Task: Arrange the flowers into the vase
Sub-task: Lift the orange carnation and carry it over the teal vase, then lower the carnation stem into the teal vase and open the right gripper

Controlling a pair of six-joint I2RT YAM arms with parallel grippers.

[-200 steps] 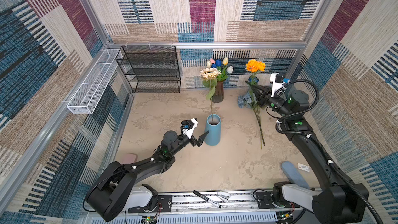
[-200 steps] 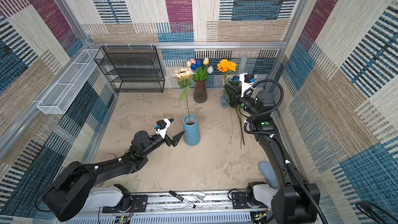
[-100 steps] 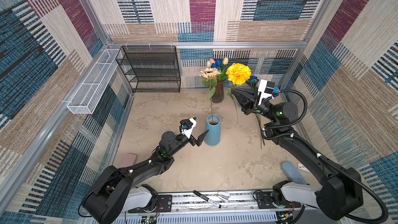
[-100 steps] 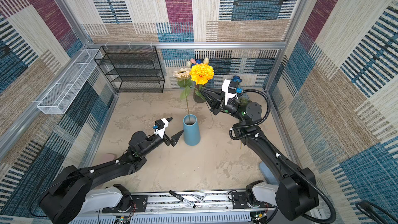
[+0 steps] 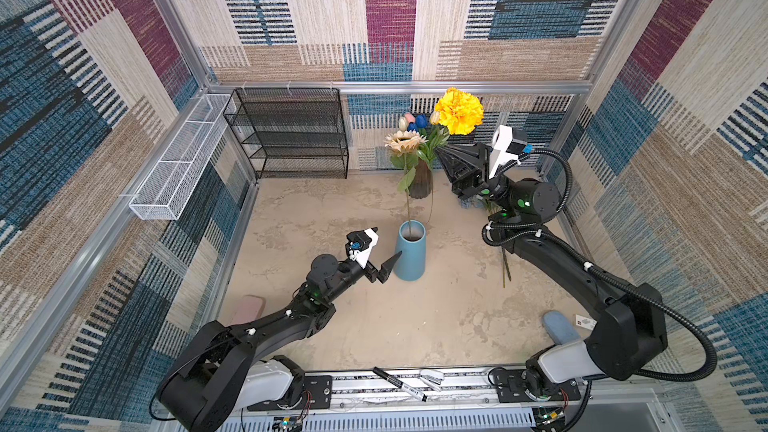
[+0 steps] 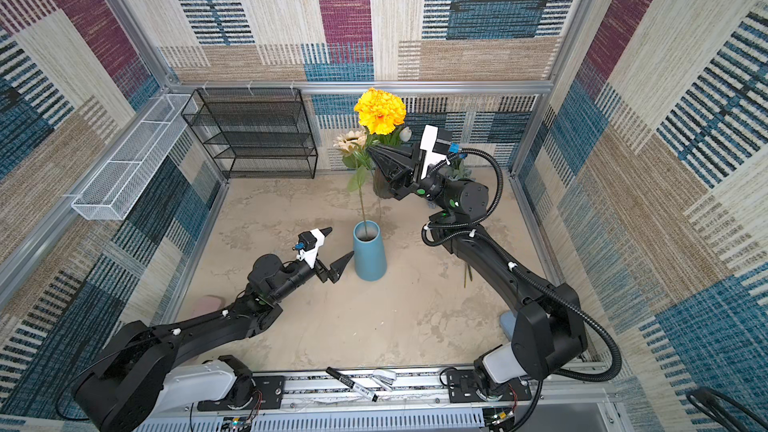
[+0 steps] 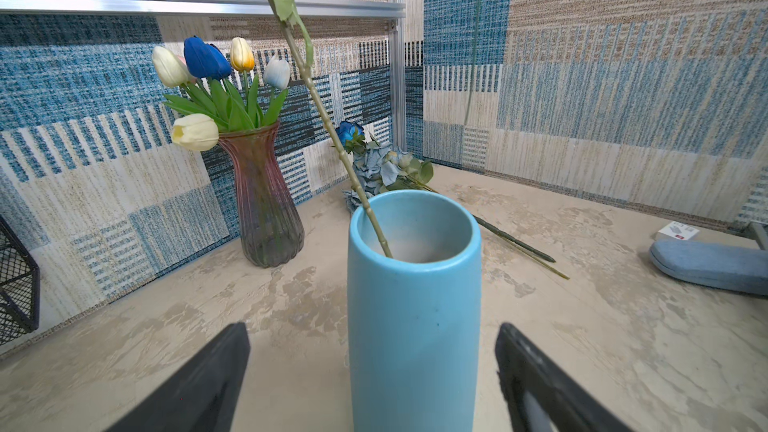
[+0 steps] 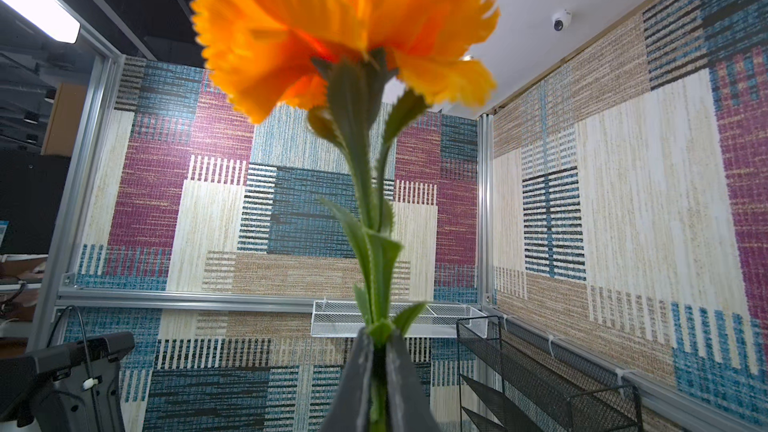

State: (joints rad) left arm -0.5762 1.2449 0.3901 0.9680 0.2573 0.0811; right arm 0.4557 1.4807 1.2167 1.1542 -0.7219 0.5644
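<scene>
Patchwork woven panels in maroon, blue and cream are walling in a beige mottled tabletop (image 5: pixel 374 326), where your two black robot arms are working. Your right gripper (image 8: pixel 376 351) is clenching the green stem of a ruffled orange bloom (image 5: pixel 459 112), holding it high above the back of the table. Its thin lower stem is hanging free in the air near the mouth of a tall light-blue ceramic vase (image 5: pixel 410 257). That vase is standing upright mid-table and is already holding a cream sunflower (image 5: pixel 401 143), whose long stem is leaning against the rim. Your left gripper (image 5: pixel 386 241) is hovering low at the blue vase, fingers spread wide to either side of it, with a gap showing on each side. Behind, a ribbed dark-purple glass vase (image 7: pixel 266 201) is holding white, yellow and blue tulips (image 7: pixel 208 72). A dusty-blue hydrangea (image 7: pixel 382 168), with a deep-blue rose (image 7: pixel 349 131) beside it, is lying near the back right corner. A black wire shelf (image 5: pixel 291 135) is standing against the back wall.
</scene>
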